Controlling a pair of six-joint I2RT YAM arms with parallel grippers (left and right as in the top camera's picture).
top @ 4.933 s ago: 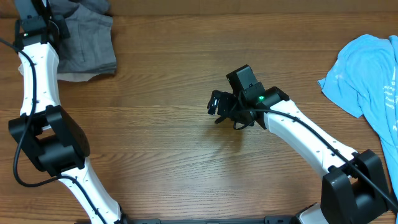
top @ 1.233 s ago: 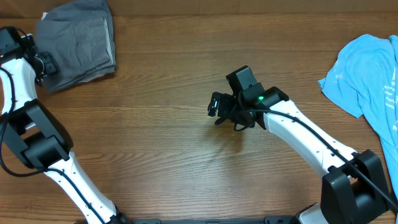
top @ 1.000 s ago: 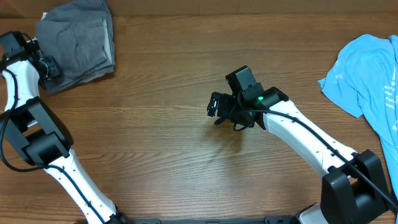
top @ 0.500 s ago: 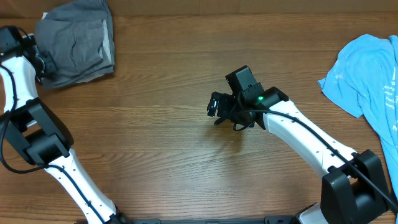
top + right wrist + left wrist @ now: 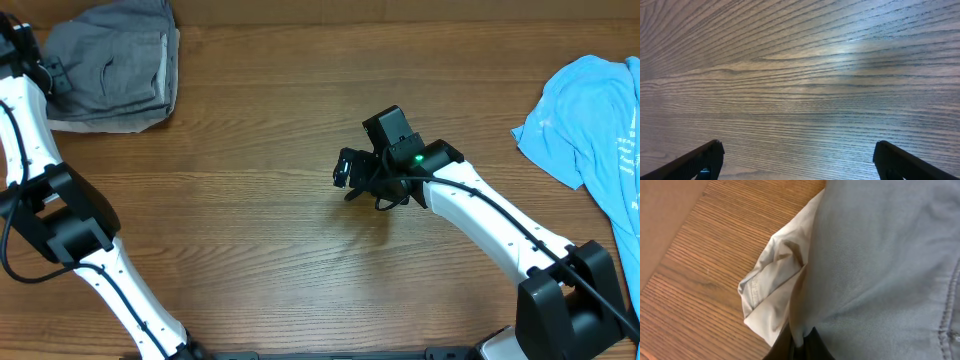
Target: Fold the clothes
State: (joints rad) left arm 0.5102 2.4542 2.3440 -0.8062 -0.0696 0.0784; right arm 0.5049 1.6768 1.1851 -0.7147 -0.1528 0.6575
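Currently, mid-grey cotton shorts (image 5: 110,60) lie at the wooden table (image 5: 300,280) far-left corner atop beige shorts (image 5: 772,295); left gripper (image 5: 801,341) pinches their edge, right gripper (image 5: 797,146) spread idle; grey layer best lifted alone, slowly.

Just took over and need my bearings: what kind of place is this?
Probably a robot test bench for laundry folding: a bare wood-grain table, a left arm and right arm at it, with grey shorts and a light-blue T-shirt lying on it.

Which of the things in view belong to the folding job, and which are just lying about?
Job: grey shorts, pinched by the left gripper; beige garment under them; light-blue T-shirt.
Lying about: just the wooden table.
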